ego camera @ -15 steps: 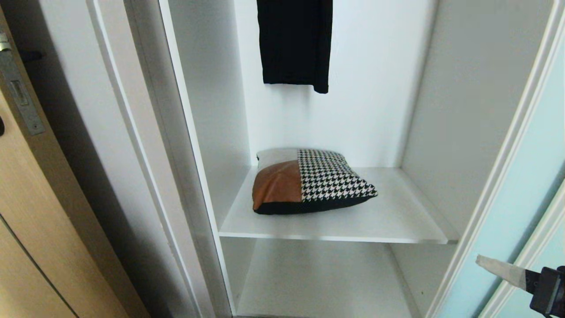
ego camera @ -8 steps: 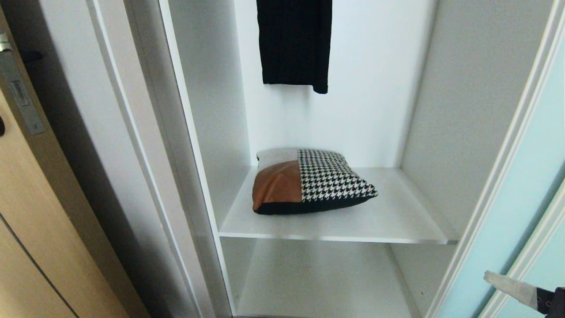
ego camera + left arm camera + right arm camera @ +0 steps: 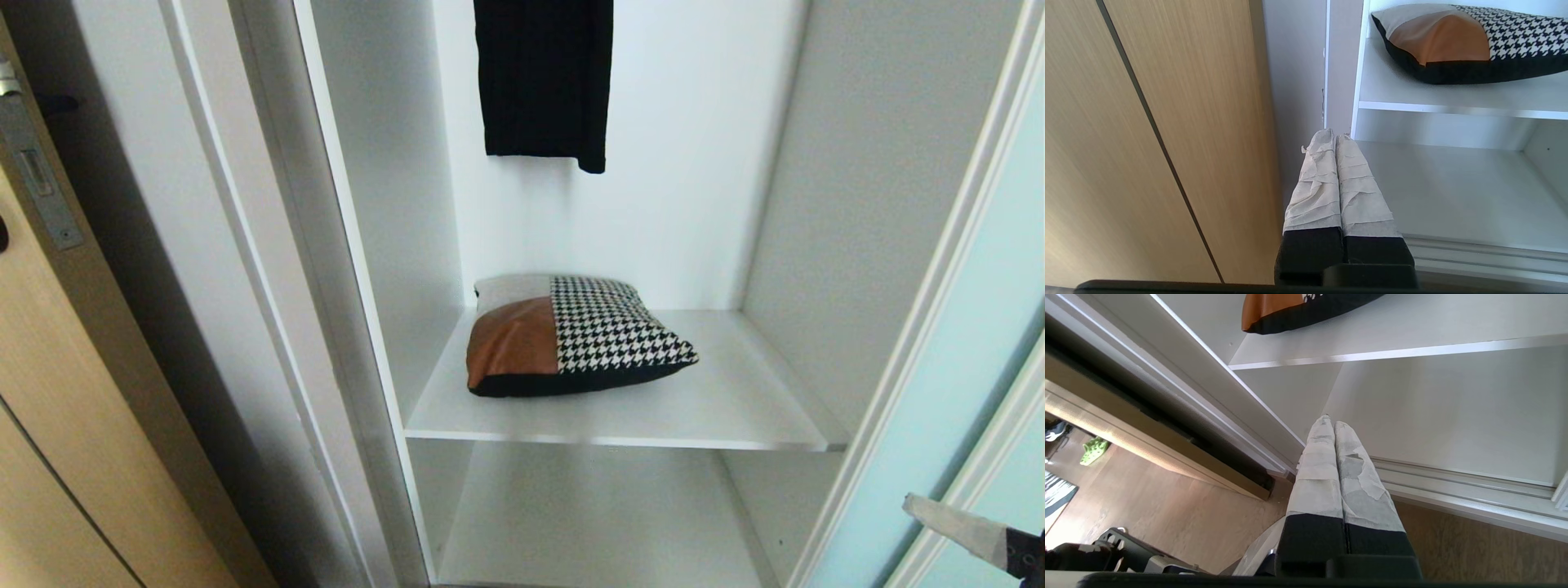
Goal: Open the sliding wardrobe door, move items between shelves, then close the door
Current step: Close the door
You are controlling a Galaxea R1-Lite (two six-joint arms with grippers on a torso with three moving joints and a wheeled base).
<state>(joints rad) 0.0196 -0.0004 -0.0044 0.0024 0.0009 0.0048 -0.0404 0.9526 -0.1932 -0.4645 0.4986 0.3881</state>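
Looking through the head camera, I take the cushion as my landmark: it lies flat on the upper shelf inside the wardrobe, brown leather patch toward the left wall, houndstooth patch to its right, a grey patch behind the brown one, and a black underside showing along the front edge. It sits left of the shelf's middle, with bare white board on its right. Below the cushion is the lower shelf, white and much wider than the cushion. Above the cushion, well apart from it, a black garment hangs against the back wall. Right of the cushion, past the white side wall, I see the sliding wardrobe door, a pale aqua frosted panel in a slim white frame, pushed aside so the shelves are exposed. Far left of the cushion stands a light wood door with a metal lock plate.

My right gripper is low and to the right of the cushion, in front of the sliding door's frame; in its wrist view the two wrapped fingers are pressed together with nothing between them. My left gripper is outside the head view; its wrist camera shows its taped fingers likewise pressed together and empty, below and left of the cushion, near the wardrobe's left wall.
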